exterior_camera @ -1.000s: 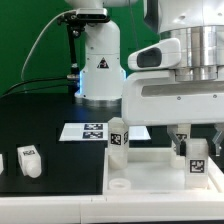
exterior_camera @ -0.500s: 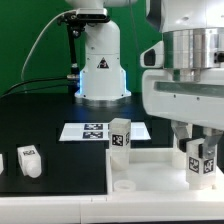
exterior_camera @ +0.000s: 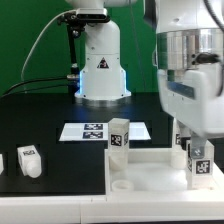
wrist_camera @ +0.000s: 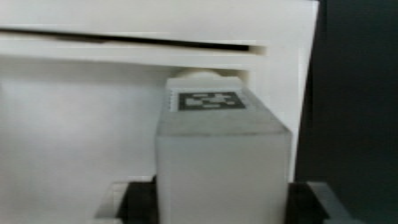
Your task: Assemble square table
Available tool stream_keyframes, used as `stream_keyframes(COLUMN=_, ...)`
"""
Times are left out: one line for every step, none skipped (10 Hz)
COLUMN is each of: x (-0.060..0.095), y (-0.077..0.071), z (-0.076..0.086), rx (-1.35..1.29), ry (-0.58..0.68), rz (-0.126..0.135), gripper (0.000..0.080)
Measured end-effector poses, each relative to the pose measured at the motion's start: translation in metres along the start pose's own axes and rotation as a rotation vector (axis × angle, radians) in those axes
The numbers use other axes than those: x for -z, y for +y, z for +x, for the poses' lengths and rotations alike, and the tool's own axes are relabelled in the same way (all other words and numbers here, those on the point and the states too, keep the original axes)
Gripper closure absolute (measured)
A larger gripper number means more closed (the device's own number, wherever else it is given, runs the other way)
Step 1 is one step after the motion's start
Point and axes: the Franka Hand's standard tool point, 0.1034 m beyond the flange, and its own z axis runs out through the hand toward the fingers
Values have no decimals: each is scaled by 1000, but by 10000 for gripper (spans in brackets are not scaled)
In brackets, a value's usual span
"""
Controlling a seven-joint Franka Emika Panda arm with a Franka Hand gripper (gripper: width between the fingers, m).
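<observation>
Working from the exterior view's left, we note a loose leg lying on the black table, well apart from the work. Next comes the marker board, flat near the robot base. Just beside it a second leg stands upright at the far corner of the square top; an open hole shows near its front edge.

At the right, the gripper has its jaws partly closed on a third leg, held upright at the top's right side. The wrist view confirms it: fingers flank the leg.

We judge this the seating step. We advise keeping the leg vertical and pressing straight down while turning. Whether it is fully seated we cannot tell. The standing leg is clear of the arm; nothing obstructs.
</observation>
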Motion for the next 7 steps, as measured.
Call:
stream_keyframes(x=1, y=0, z=-4, rx=-182, ry=-20, rz=6, gripper=512)
stream_keyframes(x=1, y=0, z=-5, rx=-204, ry=-34, rz=11, gripper=512)
stream_keyframes(x=1, y=0, z=-5, rx=-175, ry=-34, rz=11, gripper=512)
stream_keyframes(x=1, y=1, z=-5, rx=-162, ry=-34, rz=12, gripper=512)
stream_keyframes(x=-1, y=2, z=-6, rx=-105, ry=-28, rz=9, gripper=484)
stream_keyframes(x=-4, y=6, z=-12, rx=148, ry=-12, rz=-3, gripper=346)
stream_keyframes(x=-9, y=9, z=-19, rx=382, ry=-15, rz=-9, gripper=203)
